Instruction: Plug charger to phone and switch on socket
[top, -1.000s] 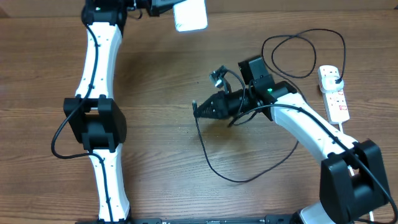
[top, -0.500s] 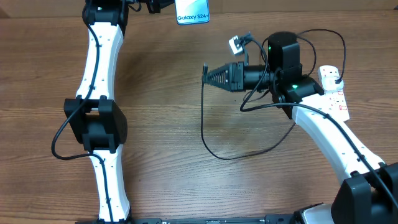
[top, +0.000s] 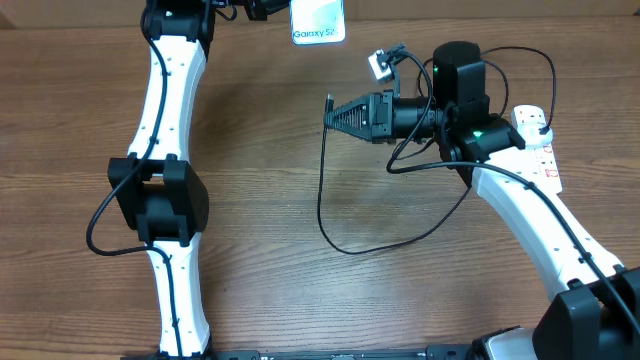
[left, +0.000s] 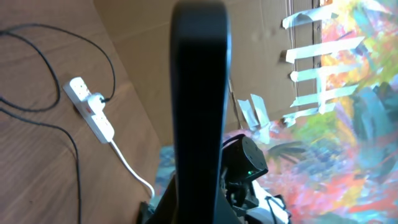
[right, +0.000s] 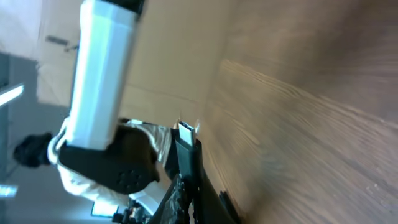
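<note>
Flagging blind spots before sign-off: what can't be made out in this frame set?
Overhead: the top edge cuts off the left gripper and part of the phone.
Overhead: the socket switches are too small to read.
Left wrist: the phone's dark body fills the centre, hiding its port.
Right wrist: blur smears the charger tip.

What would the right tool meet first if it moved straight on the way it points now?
Probably the left arm's white link. The right tool, shut on the charger, aims wide of the phone; heights are unclear from above.
</note>
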